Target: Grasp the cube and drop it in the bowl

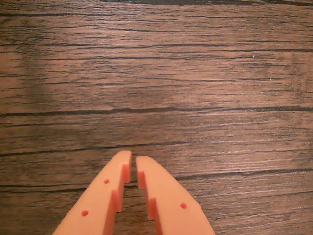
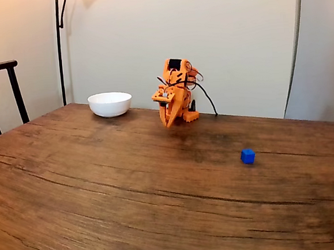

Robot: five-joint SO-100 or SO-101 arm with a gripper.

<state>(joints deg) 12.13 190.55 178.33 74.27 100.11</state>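
A tiny bright-blue cube [image 2: 248,156] lies on the wooden table at the right of the fixed view. The white bowl [image 2: 110,104] stands at the back left, near the wall. Between them, at the table's far edge, the orange arm is folded with its gripper [image 2: 169,123] pointing down, well apart from both the cube and the bowl. In the wrist view the two orange fingers [image 1: 122,169] come up from the bottom edge, and the gripper [image 1: 133,163] is shut with only a thin gap and nothing held over bare wood.
A dark chair back [image 2: 2,91] rises at the far left beside the table [image 2: 133,209]. A thin lamp pole [image 2: 60,46] stands behind the bowl. Black cables [image 2: 206,98] trail from the arm's base toward the wall.
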